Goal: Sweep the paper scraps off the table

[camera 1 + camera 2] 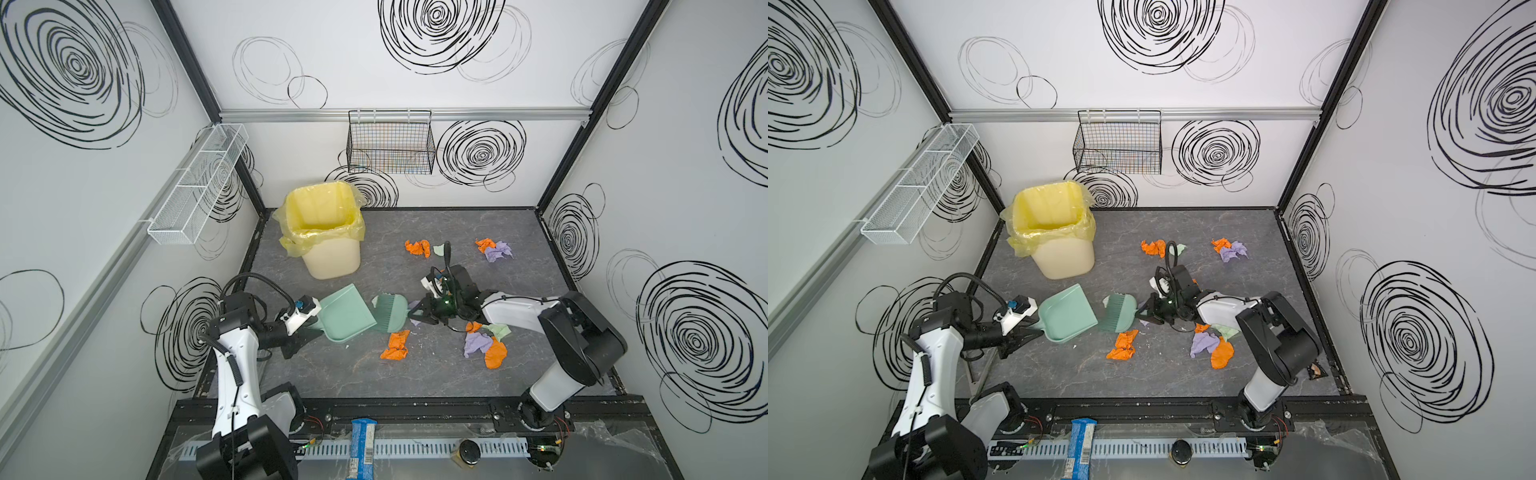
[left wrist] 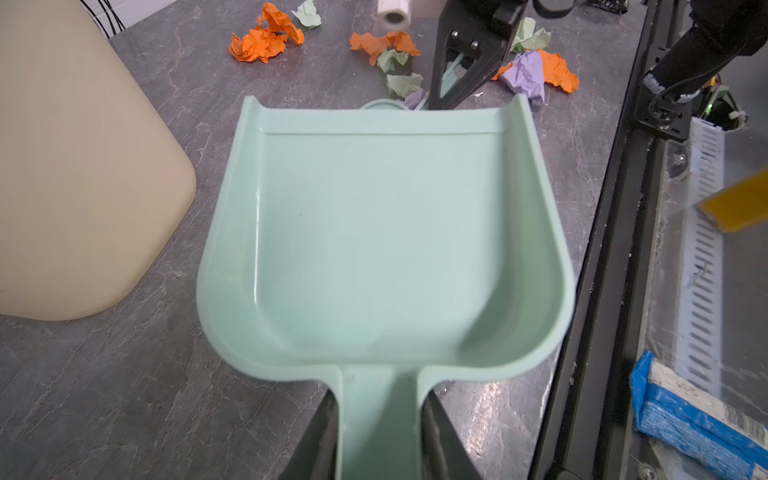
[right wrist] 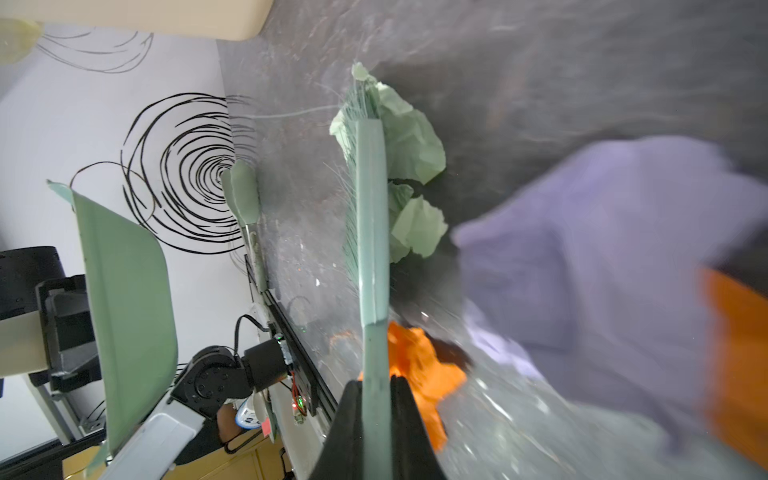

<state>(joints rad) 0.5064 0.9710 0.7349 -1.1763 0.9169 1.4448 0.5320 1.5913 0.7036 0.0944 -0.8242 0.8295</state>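
Both top views are bright, with soft, even light from above. The white walls (image 1: pixel 457 91) look clean and pale, and only faint, short shadows fall on the dark table (image 1: pixel 415 374). The wide lens stretches the walls toward the picture edges. The left wrist view is sharp: the dustpan (image 2: pixel 382 232) shows a soft sheen along its inner wall, and pale glare lies on the table beside its handle. The right wrist view is streaked with motion blur. The nearest paper scraps (image 3: pixel 602 257) smear into lilac and orange patches, while the brush (image 3: pixel 374 216) is fairly crisp.
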